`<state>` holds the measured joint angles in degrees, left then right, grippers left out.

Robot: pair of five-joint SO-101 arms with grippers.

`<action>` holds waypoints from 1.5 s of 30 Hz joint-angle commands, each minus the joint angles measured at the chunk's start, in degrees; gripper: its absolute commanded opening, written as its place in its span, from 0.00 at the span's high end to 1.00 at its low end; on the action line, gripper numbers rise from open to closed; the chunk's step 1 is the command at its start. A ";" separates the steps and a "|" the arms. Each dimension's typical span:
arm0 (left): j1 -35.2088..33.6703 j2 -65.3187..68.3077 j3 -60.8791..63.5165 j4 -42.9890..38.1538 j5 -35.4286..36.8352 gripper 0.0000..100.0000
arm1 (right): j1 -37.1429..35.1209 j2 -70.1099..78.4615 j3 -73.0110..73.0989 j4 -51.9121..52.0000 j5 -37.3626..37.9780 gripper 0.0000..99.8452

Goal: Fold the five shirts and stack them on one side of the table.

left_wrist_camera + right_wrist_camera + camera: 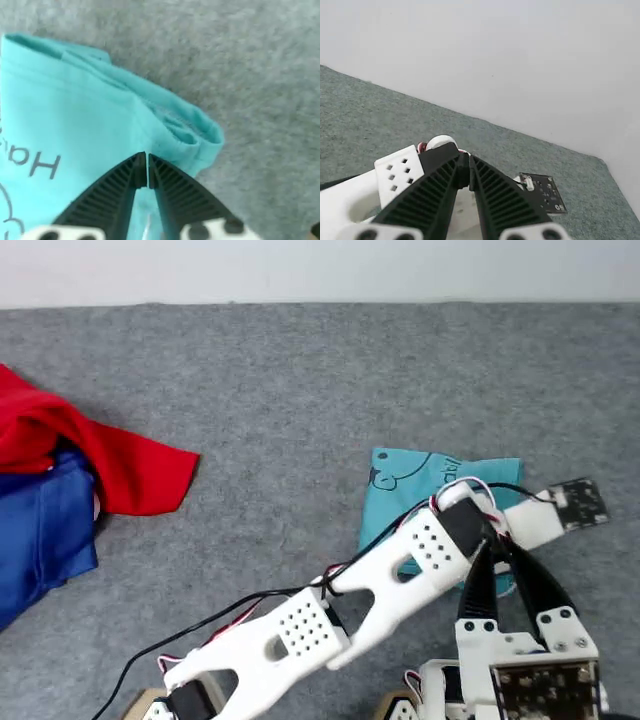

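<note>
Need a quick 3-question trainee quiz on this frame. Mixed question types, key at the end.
1. True or false: the red shirt overlaps the blue shirt.
2. Which shirt lies under the left gripper? A. red B. blue C. teal
3. In a word: are the right gripper jaws open or shut?

Key
1. True. They lie in one heap at the high view's edge.
2. C, the teal shirt.
3. Shut.
</note>
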<state>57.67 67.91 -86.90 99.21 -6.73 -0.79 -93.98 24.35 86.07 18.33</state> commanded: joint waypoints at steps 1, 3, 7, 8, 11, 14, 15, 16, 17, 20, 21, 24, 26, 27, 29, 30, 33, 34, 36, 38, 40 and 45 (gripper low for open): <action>2.20 -4.75 -0.22 1.32 -0.53 0.99 | -0.13 0.13 -0.26 -1.27 0.79 0.99; 3.25 -5.01 1.71 1.32 -0.53 0.99 | -0.04 0.13 -0.26 -1.27 0.79 0.99; 4.40 -5.10 5.85 1.41 -0.53 0.99 | -0.04 0.40 -0.18 -1.19 0.79 0.99; 4.40 -5.19 6.46 1.41 -0.53 0.99 | -0.04 0.48 -0.18 -1.19 0.79 0.99; 3.34 -5.19 5.76 1.41 -0.53 0.99 | -0.04 0.48 -0.18 -1.01 0.79 0.99; 0.88 -5.19 3.03 1.41 -0.53 0.99 | -0.04 0.48 -0.18 -0.75 0.79 0.99; -0.09 -5.27 1.63 1.41 -0.53 0.99 | -0.04 0.48 -0.18 -0.75 0.79 0.99; -1.23 -5.27 -0.22 1.41 -0.53 0.99 | -0.04 0.48 -0.18 -0.75 0.79 0.99; -2.37 -5.27 -1.89 1.41 -0.53 0.99 | -0.04 0.48 -0.18 -0.75 0.79 0.99; -5.89 -5.27 -5.85 1.41 -0.44 0.99 | -0.04 0.57 0.53 -1.27 0.79 0.99; -7.30 -5.27 -6.55 1.41 -0.35 0.99 | -0.04 0.57 1.32 -1.36 0.79 0.99; -11.96 -5.27 -6.73 1.41 -0.35 0.99 | -0.04 0.57 3.34 -1.36 0.79 0.99; -15.12 -5.27 -6.99 1.41 -0.35 0.99 | -0.13 0.57 4.48 -1.36 0.70 0.99; -16.62 -5.27 -6.99 1.32 -0.35 0.99 | -0.22 0.57 5.01 -1.36 0.70 0.99; -19.25 -4.84 -6.99 1.14 -0.35 0.99 | -0.22 0.57 6.42 -1.45 0.70 0.99; -20.31 -4.66 -6.81 1.14 -0.35 0.99 | -0.22 0.57 7.30 -1.80 0.70 0.99; -23.21 -3.34 -6.37 -0.79 -0.35 0.99 | -0.13 0.04 11.16 -4.18 0.70 0.99; -24.00 -2.29 -6.29 -2.02 -0.35 0.99 | -0.13 0.04 12.22 -4.79 0.70 0.99; -25.49 0.18 -6.02 -4.22 -0.35 0.99 | -0.04 0.04 13.80 -5.93 0.62 0.99; -25.93 3.16 -6.11 -5.54 -0.35 0.99 | -0.04 0.04 14.68 -6.64 0.53 0.99; -25.93 5.63 -6.37 -5.80 -0.44 0.99 | -0.04 0.04 15.21 -6.55 0.62 0.99; -26.73 10.02 -6.20 -8.09 -0.53 0.99 | -0.04 0.04 17.14 -6.02 0.70 0.99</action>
<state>32.00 77.76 -91.21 93.32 -6.73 -0.97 -93.98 41.23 80.79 18.42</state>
